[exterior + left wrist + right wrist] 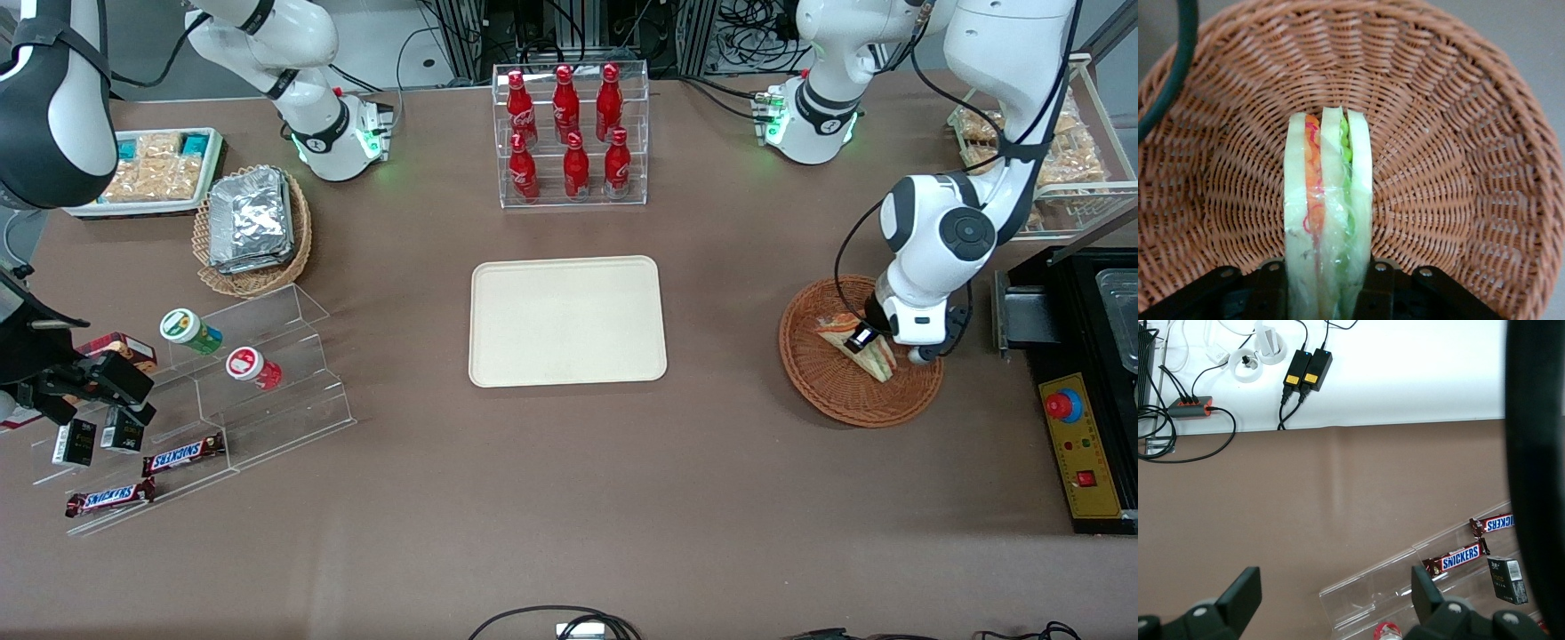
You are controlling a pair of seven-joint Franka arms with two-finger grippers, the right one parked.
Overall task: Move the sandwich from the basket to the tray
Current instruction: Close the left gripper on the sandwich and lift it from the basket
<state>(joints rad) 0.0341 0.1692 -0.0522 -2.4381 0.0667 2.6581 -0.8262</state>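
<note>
The gripper (1328,293) is down in the basket (1458,173). Its two black fingers (1275,293) squeeze the sandwich (1328,200) from both sides. The sandwich stands on its edge between them, and you can see its white bread with orange and green inside.

From the front, the basket (836,391) sits on the brown table (569,498) at the working arm's end. The sandwich (876,356) is inside it, with the gripper (861,338) on top of it. The tray (567,320) lies flat in the middle of the table, well apart from the basket. Farther from the camera than the tray stands a clear rack of red bottles (569,133).
</note>
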